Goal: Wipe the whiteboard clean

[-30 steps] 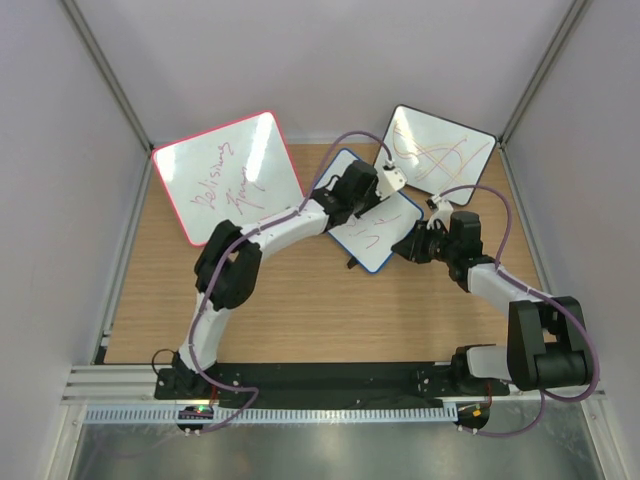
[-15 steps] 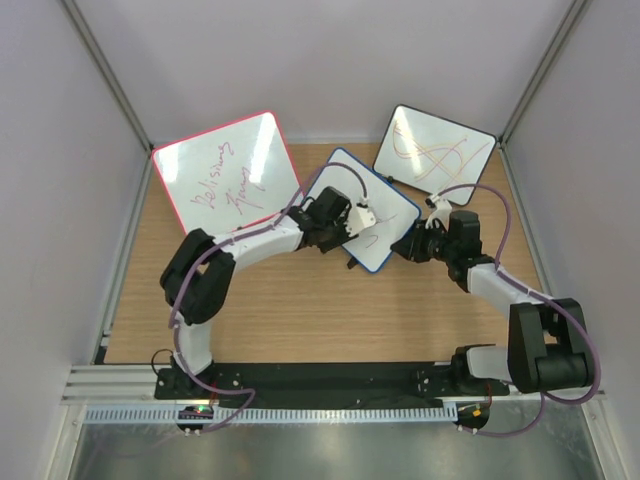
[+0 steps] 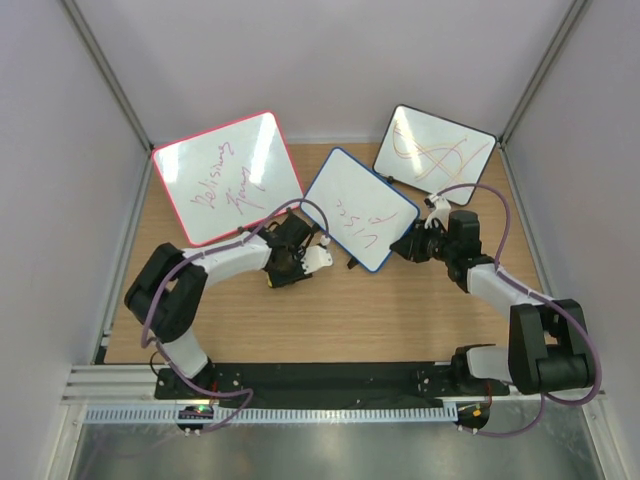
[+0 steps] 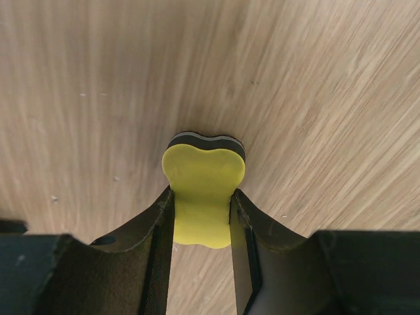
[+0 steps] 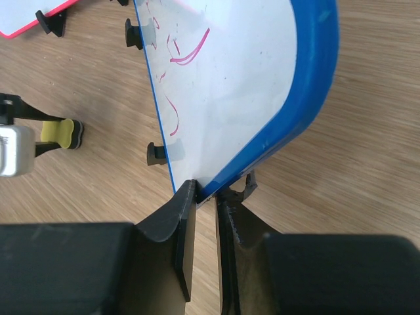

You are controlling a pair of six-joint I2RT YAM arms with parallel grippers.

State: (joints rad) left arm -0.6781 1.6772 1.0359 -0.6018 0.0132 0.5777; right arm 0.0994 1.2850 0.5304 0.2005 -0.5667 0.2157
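Your left arm has pulled back off the whiteboard since 1 second ago. The left claw is now low over the table, just beside the board's near left edge.

From above, red handwriting shows on the blue-framed whiteboard. It sits mid-table between 2 others: the pink-framed board at the left and the black-framed board at the back right. Your right claw meets the whiteboard at its near right edge.

On your left wrist camera, the left claw is clamped on a yellow eraser, with 1 finger pressed to each side. The eraser's dark pad faces the wood of the table; you cannot tell whether it touches.

On your right wrist camera, the right claw is pinched onto the blue rim of the whiteboard. Red strokes mark the white face, and small black feet stick out along its edge. The eraser shows at the far left, off the board, over the table.
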